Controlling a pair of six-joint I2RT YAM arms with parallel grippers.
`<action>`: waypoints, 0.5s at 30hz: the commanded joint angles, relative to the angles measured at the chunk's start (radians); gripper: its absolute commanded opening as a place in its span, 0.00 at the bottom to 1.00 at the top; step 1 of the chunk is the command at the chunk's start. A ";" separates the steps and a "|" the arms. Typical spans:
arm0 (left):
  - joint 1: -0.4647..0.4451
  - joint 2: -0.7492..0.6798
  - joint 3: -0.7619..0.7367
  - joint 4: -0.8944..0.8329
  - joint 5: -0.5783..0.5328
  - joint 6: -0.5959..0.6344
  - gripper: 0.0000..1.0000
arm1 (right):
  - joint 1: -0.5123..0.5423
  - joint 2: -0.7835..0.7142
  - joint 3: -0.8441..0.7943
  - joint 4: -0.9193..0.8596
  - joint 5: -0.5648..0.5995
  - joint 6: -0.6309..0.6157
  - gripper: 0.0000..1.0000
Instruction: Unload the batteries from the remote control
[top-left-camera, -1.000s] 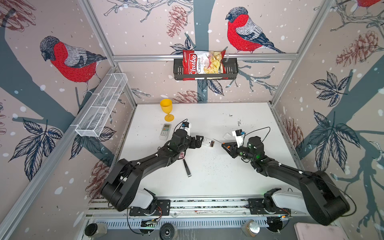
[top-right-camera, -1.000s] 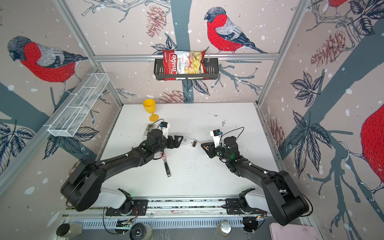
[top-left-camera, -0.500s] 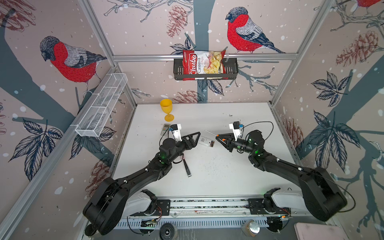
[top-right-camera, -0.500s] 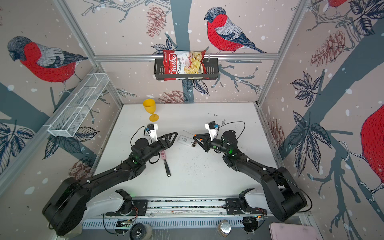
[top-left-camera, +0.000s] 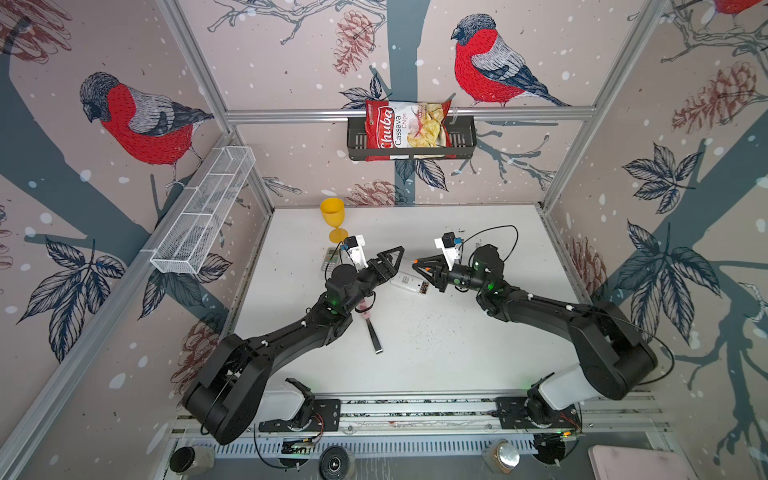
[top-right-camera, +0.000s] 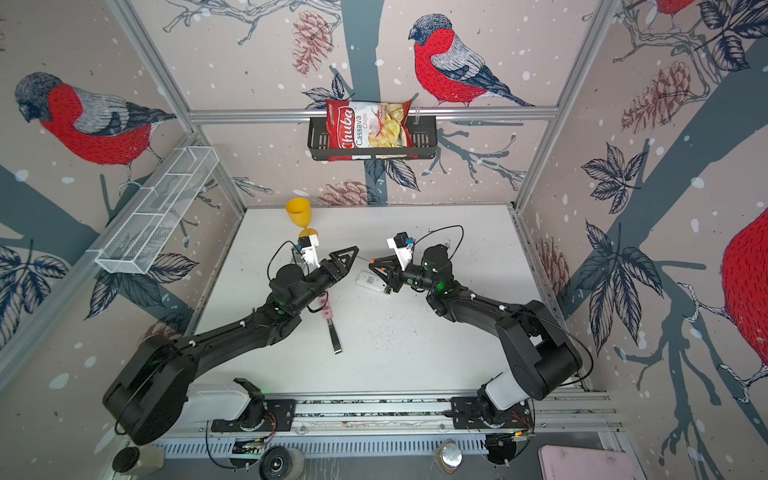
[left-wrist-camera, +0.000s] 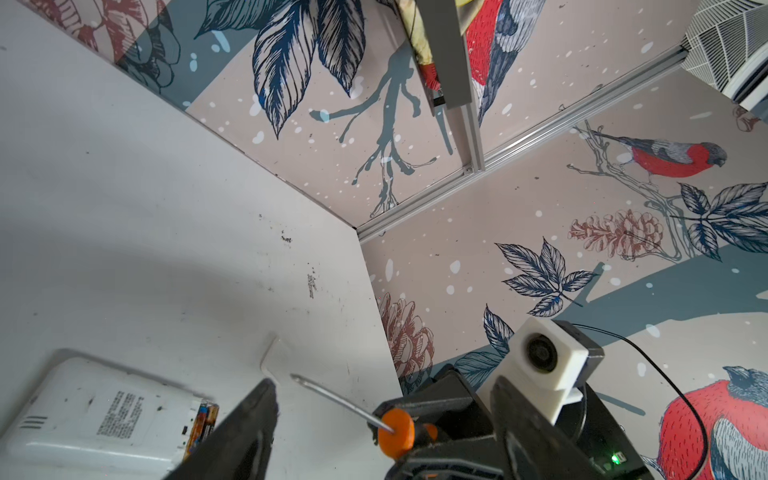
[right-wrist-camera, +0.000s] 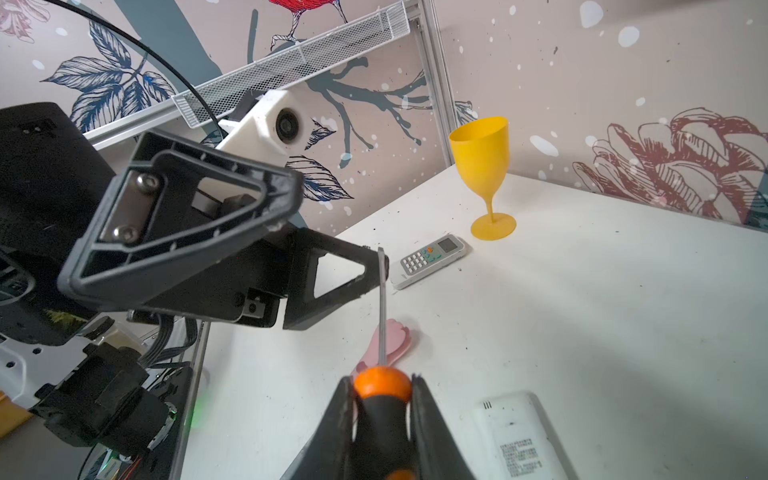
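— White counter (top-left-camera: 457, 353), bird-print walls all round. What's hard to make out?
— The batteries (left-wrist-camera: 204, 417). Only a coloured sliver shows at the open end of the remote control (left-wrist-camera: 104, 419). A dark finger (left-wrist-camera: 245, 432) of the left jaws covers the rest, so I cannot tell how many.
— Where does the remote lie?
— Face down mid-counter, battery end toward the right edge. The left jaws stand apart, gripping nothing, raised beside its other end. The right jaws are clamped on the screwdriver (right-wrist-camera: 380, 409), just beside the battery end.
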 joint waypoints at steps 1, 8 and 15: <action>0.000 0.034 0.004 0.097 -0.010 -0.035 0.77 | 0.013 0.024 0.013 0.121 -0.007 -0.005 0.00; 0.001 0.086 0.029 0.128 -0.018 -0.077 0.52 | 0.040 0.062 0.006 0.186 0.043 -0.020 0.00; 0.001 0.117 0.043 0.133 -0.022 -0.109 0.24 | 0.059 0.081 -0.027 0.265 0.083 -0.046 0.00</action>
